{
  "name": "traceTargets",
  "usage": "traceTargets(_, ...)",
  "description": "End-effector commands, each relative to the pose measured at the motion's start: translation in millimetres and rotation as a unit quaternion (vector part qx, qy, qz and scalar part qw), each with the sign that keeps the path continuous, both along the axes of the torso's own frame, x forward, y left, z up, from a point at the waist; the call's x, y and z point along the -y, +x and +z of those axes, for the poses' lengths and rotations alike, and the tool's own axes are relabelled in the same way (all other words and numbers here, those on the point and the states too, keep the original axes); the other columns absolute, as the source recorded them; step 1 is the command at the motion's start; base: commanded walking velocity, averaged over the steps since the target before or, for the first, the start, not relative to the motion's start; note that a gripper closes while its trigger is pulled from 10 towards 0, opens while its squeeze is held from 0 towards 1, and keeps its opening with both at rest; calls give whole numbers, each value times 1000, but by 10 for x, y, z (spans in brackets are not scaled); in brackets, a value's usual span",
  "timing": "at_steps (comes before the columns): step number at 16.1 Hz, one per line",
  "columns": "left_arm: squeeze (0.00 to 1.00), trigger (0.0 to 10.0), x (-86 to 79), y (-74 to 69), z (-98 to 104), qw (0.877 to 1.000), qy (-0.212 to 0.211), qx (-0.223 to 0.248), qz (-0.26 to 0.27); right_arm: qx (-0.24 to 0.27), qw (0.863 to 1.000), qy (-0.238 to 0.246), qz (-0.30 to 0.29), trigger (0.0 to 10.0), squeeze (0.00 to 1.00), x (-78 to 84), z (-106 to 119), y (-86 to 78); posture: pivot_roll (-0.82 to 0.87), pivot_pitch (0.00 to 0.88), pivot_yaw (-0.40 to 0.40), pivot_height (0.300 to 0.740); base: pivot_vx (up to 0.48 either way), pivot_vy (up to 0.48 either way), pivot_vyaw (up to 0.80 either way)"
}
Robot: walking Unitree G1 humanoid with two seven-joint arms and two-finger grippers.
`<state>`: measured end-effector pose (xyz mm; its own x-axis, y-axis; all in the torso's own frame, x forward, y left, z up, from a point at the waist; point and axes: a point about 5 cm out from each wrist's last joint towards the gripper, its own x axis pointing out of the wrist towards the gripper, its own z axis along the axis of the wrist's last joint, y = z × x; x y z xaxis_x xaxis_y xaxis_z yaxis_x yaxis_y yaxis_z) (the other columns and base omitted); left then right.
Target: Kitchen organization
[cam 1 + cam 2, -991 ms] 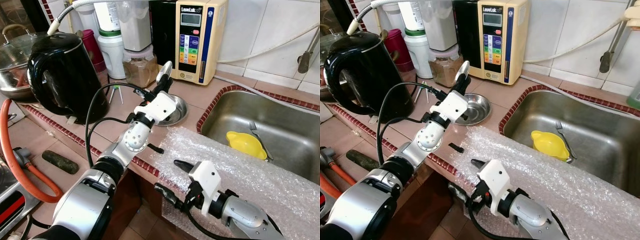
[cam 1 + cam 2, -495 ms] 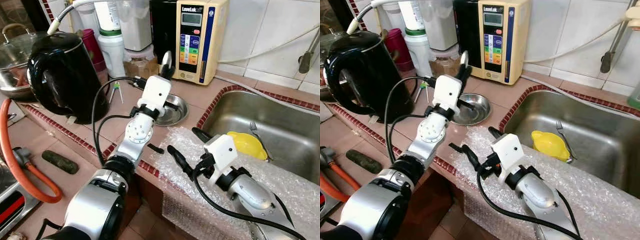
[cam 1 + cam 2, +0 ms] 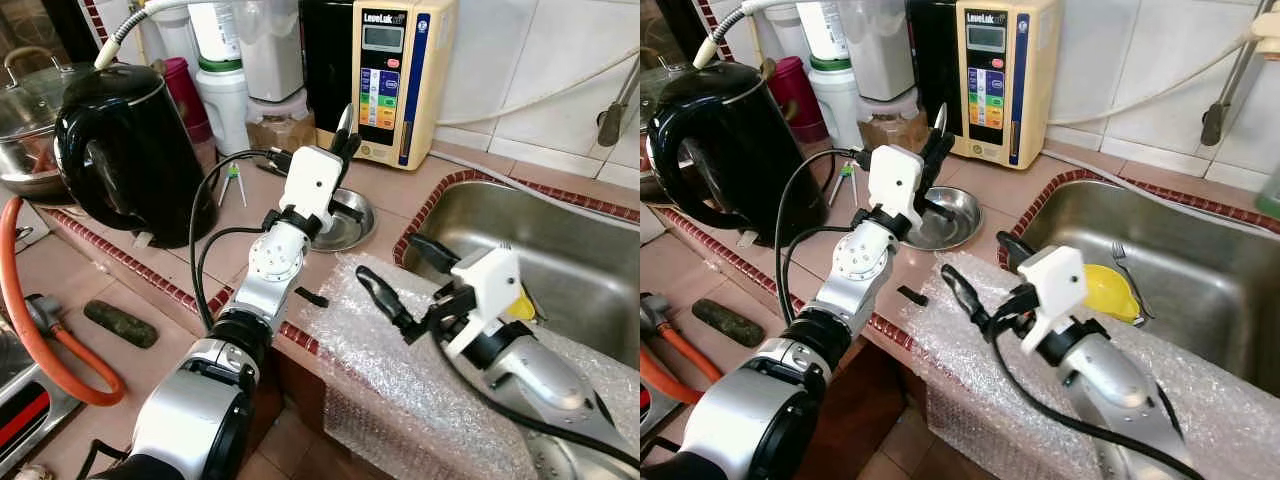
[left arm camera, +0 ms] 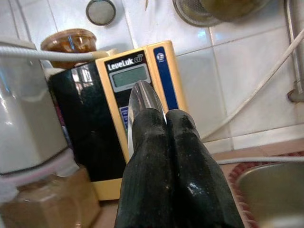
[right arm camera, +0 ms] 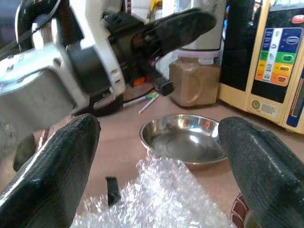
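Counter edge: left gripper (image 3: 345, 128) clamps spoon (image 4: 142, 102) (above bowl (image 3: 345, 220)).

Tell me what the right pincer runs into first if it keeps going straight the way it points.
Probably the small steel bowl on the counter: the right pincer, fingers wide open above the bubble wrap, aims at it. The left pincer, holding a spoon, hovers just above that line; depth is unclear.

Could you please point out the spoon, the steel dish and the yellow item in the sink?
spoon (image 4: 142, 97), left wrist view, its shiny bowl.
steel dish (image 5: 185, 140), right wrist view, its inner floor.
yellow item (image 3: 1110, 293), right eye view, its top surface.
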<state>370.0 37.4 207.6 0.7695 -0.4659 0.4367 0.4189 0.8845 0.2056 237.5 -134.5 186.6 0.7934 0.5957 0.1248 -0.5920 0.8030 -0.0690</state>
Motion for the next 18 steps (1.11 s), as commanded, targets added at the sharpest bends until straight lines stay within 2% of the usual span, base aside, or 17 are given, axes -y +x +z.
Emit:
traceTargets(1,0,3765,37,-10,97,1000,-7,13,-18,11,1000,12,5,10000,0,24,83,-23,-43,0,87,740,0,0,0)
traceTargets(2,0,8000,96,-54,68,999,-9,8,-48,11,999,35,8,10000,0,44,131,-34,-44,0,85,740,0,0,0)
traceTargets(3,0,9373,134,-91,35,998,-10,4,-69,13,998,52,11,10000,0,57,166,-44,-44,0,83,740,0,0,0)
traceTargets(4,0,10000,160,-123,-21,996,-10,-7,-85,10,997,76,24,10000,0,64,205,-71,-46,0,81,740,0,0,0)
traceTargets(7,0,10000,211,-178,-143,992,-5,-31,-119,5,991,125,46,10000,0,110,281,-124,-48,0,70,740,0,0,0)
traceTargets(8,0,10000,229,-199,-168,991,-2,-35,-131,7,990,135,45,10000,0,127,301,-125,-50,0,69,740,0,0,0)
traceTargets(10,0,10000,272,-258,-210,987,6,-36,-158,22,982,184,21,10000,0,189,399,-78,-52,0,65,740,0,0,0)
traceTargets(11,0,10000,283,-286,-228,985,5,-37,-166,30,983,179,-22,10000,0,233,414,-1,-54,0,64,740,0,0,0)
traceTargets(12,0,10000,288,-301,-236,985,6,-36,-170,33,983,177,-41,10000,0,236,411,37,-54,0,65,740,0,0,0)
traceTargets(15,0,10000,303,-350,-253,982,20,-27,-184,32,980,180,-82,10000,0,176,376,131,-51,0,71,740,0,0,0)
traceTargets(16,0,10000,312,-374,-248,981,28,-19,-193,31,979,171,-110,10000,0,139,346,194,-49,0,78,740,0,0,0)
traceTargets(18,0,10000,334,-412,-241,978,36,-10,-205,31,973,182,-141,10000,0,107,343,297,-47,0,85,740,0,0,0)
